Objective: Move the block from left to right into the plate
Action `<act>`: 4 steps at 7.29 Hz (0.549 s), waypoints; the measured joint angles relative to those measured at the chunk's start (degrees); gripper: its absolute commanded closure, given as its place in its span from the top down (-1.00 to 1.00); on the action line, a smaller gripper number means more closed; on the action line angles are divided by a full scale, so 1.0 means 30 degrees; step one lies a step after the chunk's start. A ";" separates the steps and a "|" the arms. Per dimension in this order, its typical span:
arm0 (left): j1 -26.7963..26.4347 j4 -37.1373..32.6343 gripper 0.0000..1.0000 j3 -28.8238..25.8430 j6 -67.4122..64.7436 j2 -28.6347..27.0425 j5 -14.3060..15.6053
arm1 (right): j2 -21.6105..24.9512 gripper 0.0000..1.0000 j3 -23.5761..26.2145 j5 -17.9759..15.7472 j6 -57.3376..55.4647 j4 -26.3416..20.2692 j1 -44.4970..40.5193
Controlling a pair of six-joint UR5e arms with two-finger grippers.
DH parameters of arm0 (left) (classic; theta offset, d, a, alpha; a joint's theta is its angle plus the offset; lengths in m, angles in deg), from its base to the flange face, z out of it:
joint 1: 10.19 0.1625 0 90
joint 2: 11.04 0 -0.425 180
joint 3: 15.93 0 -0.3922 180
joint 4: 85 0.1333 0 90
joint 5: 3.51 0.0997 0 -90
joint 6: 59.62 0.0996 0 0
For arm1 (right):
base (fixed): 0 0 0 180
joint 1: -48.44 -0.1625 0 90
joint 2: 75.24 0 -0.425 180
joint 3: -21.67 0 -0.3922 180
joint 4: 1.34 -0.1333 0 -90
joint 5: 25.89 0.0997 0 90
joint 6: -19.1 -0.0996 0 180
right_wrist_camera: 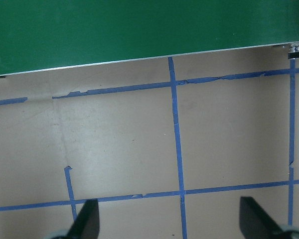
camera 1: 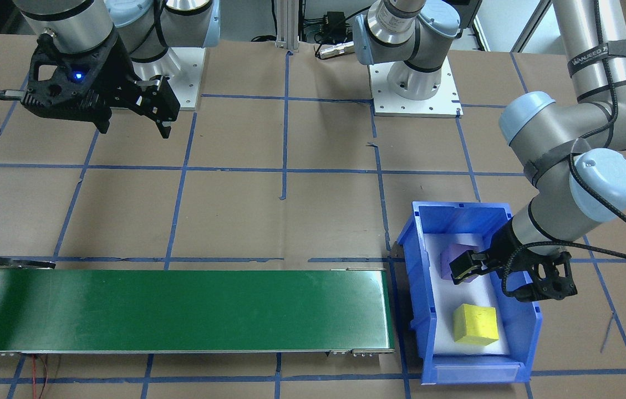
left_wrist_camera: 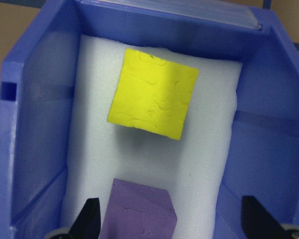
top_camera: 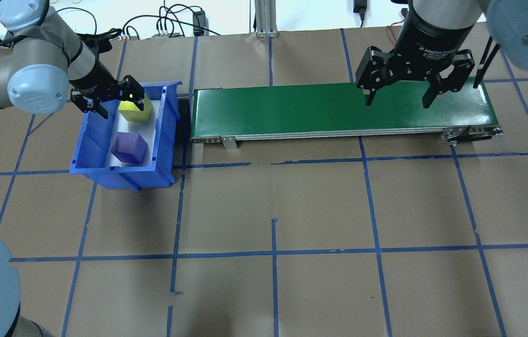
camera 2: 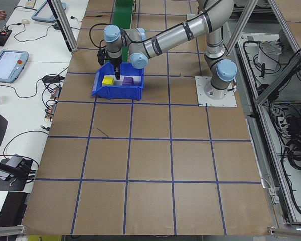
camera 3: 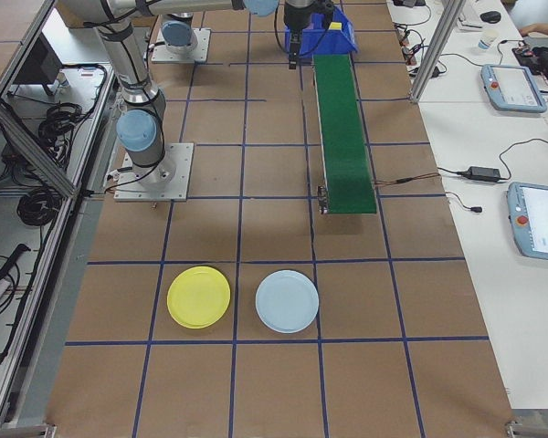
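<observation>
the left gripper (left_wrist_camera: 169, 226) is held above the blue bin (top_camera: 87, 140), its jaws spread wide above the purple block (left_wrist_camera: 137, 211), nothing grasped. the yellow block (left_wrist_camera: 153, 93) is seen beyond it on the white foam. the right gripper (top_camera: 398, 97) is hung over the worktop beside the green belt (top_camera: 292, 110), jaws released. the yellow plate (camera 3: 198, 297) is set on the worktop (top_camera: 273, 210), well apart from the bin.

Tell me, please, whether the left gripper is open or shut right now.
Open. In the left wrist view both fingertips stand wide apart over the blue bin, one beside the purple cube, gripping nothing.
</observation>
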 measured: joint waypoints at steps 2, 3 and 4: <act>0.0000 0.0007 1.00 0.0110 0.0017 -0.0014 0.0002 | 0.0000 1.00 0.0008 -0.0006 -0.0001 0.0001 0.0000; 0.0001 0.0013 1.00 0.0237 0.0027 -0.0027 0.0014 | 0.0000 1.00 0.0015 -0.0018 0.0005 0.0000 0.0000; 0.0000 0.0007 1.00 0.0361 0.0081 -0.0063 0.0061 | 0.0001 1.00 0.0021 -0.0026 0.0018 0.0000 -0.0001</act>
